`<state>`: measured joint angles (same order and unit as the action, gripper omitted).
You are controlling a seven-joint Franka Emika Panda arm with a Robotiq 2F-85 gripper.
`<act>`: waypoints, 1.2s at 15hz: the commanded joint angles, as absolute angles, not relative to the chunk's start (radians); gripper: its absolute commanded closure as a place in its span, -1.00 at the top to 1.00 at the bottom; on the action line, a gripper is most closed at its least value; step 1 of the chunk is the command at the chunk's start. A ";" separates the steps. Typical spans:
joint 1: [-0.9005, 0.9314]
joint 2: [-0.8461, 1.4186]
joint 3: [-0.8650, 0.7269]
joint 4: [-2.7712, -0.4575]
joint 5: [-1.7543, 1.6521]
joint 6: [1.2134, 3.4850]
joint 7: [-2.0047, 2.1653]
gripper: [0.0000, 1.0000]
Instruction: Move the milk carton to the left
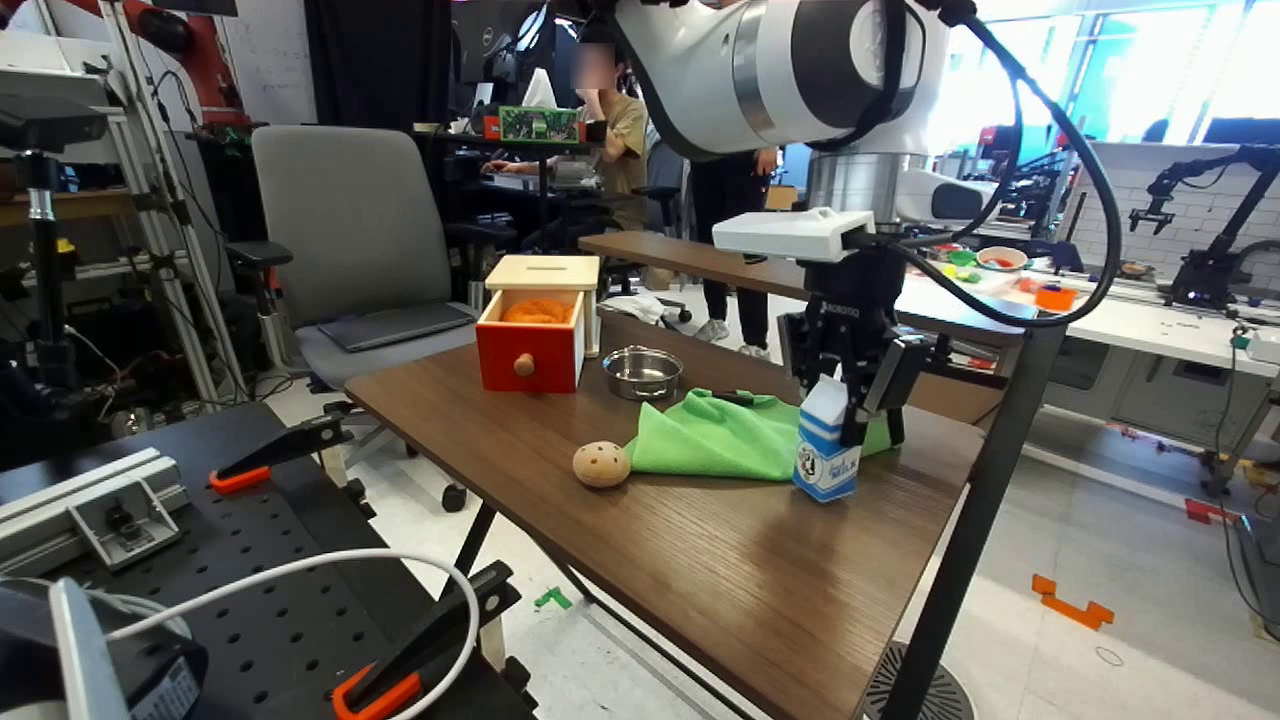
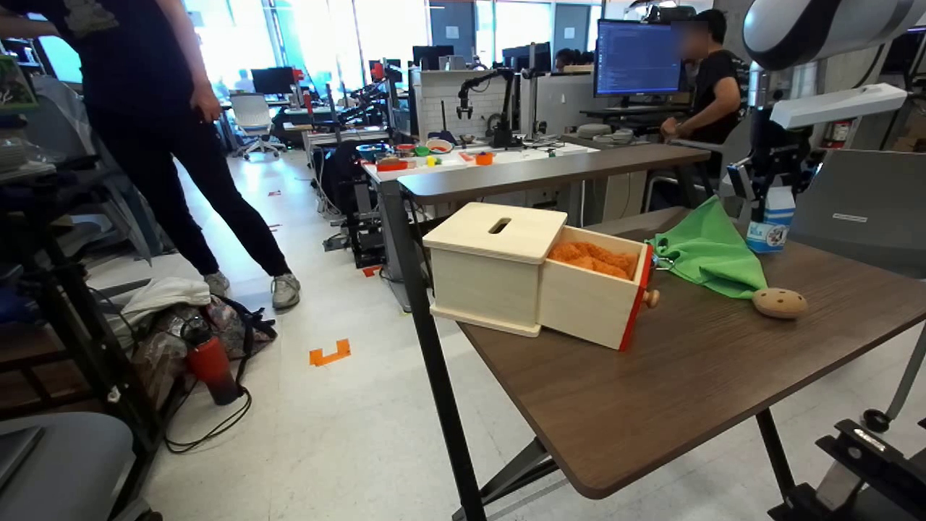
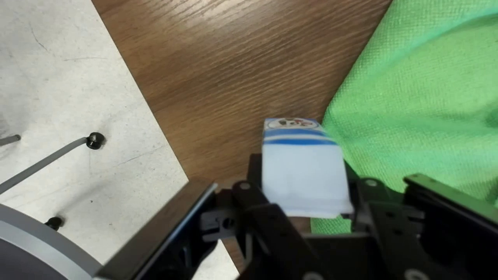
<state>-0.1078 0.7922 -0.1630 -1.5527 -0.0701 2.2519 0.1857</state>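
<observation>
Pincer [image 3: 303, 170] around carton [image 1: 825, 462] (upright, peak-up)

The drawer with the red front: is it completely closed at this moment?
No, in an exterior view the drawer juts out of its pale wooden box, so the orange cloth-like item inside is visible.

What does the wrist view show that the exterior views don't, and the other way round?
Only the wrist view shows, from close above, a finger on each side of the carton. Only the exterior views show the box with its drawer pulled out, the orange cloth inside, and the spotted egg-shaped thing. Both share the carton, tool, green cloth and table.
</observation>
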 commanded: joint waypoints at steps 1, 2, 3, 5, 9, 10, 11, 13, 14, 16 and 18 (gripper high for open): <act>-0.085 0.722 -0.168 -1.570 -0.073 2.194 0.204 -0.63; -0.080 0.702 -0.163 -1.577 -0.072 2.182 0.201 -0.63; -0.075 0.688 -0.159 -1.578 -0.071 2.169 0.202 -0.63; -0.061 0.657 -0.147 -1.583 -0.067 2.132 0.203 -0.63; -0.020 0.575 -0.109 -1.650 -0.071 2.103 0.189 -0.63; -0.006 0.553 -0.098 -1.675 -0.074 2.103 0.187 -0.63; 0.008 0.532 -0.087 -1.703 -0.076 2.109 0.186 -0.63; 0.040 0.492 -0.063 -1.765 -0.077 2.129 0.192 -0.63; 0.054 0.477 -0.051 -1.791 -0.077 2.137 0.192 -0.63; 0.083 0.449 -0.027 -1.848 -0.078 2.152 0.196 -0.63; 0.113 0.421 -0.010 -1.909 -0.089 2.164 0.208 -0.63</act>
<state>0.0834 0.4945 -0.0303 -1.7915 -0.0711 2.1214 0.1936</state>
